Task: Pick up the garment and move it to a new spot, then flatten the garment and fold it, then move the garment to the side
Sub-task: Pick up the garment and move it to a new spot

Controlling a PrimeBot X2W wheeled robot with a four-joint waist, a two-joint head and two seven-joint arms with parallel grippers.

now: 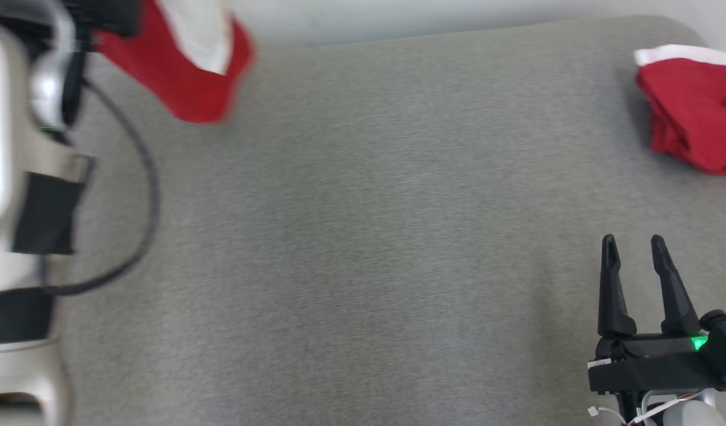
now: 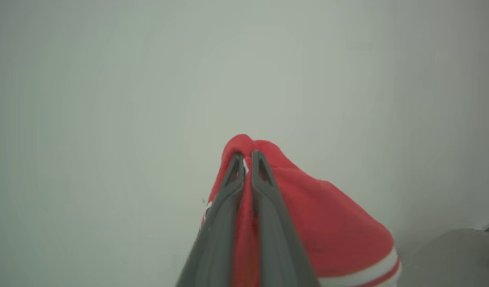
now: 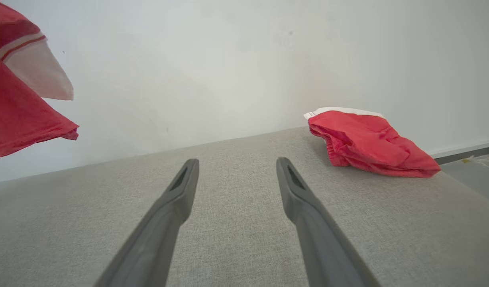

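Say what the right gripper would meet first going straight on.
Probably the grey surface, or the white wall behind it if the right gripper skims level; depth is unclear. The folded red garment lies right of that line.

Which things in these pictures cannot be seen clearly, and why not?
Held garment: head view, blurred and cut off by the top edge; its kind is unclear.
Left gripper: left wrist view, its fingers cover the pinched fold of cloth.
Second red garment: head view, cut off by the right edge; bunched, so its shape is unclear.
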